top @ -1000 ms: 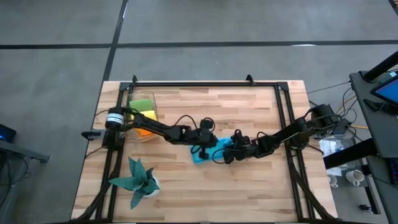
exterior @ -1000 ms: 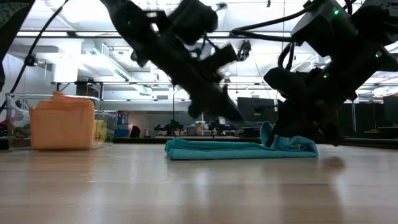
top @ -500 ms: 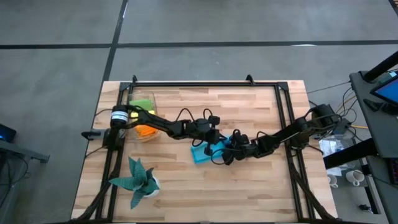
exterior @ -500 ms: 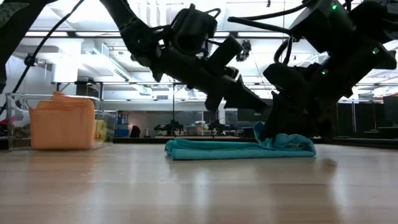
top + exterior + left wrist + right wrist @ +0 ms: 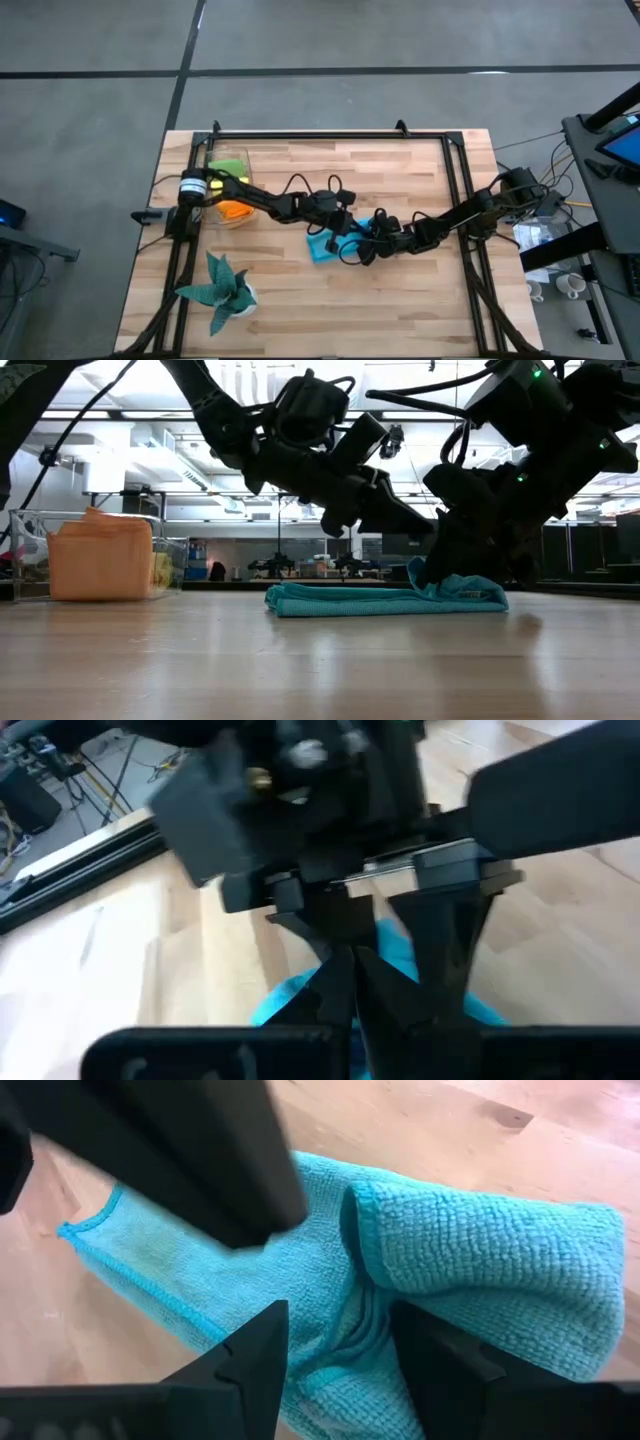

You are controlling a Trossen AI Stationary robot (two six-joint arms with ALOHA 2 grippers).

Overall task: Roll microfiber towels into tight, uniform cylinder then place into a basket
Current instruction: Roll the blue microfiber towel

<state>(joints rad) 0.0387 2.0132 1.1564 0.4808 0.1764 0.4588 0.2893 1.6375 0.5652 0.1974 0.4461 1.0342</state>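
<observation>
Two grippers meet over your soft, limp blue towel [image 5: 480,1240]: right gripper [image 5: 340,1345] open astride its fold; left gripper [image 5: 425,528] seemingly closed.

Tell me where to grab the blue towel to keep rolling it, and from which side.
Grip the raised fold at the blue towel end nearest the right tool; it is likely the only part lifted off the table, while the rest lies flat in the low view. Come from above on that side, tool fingers straddling the fold. The left tool hovers close above it.
</observation>
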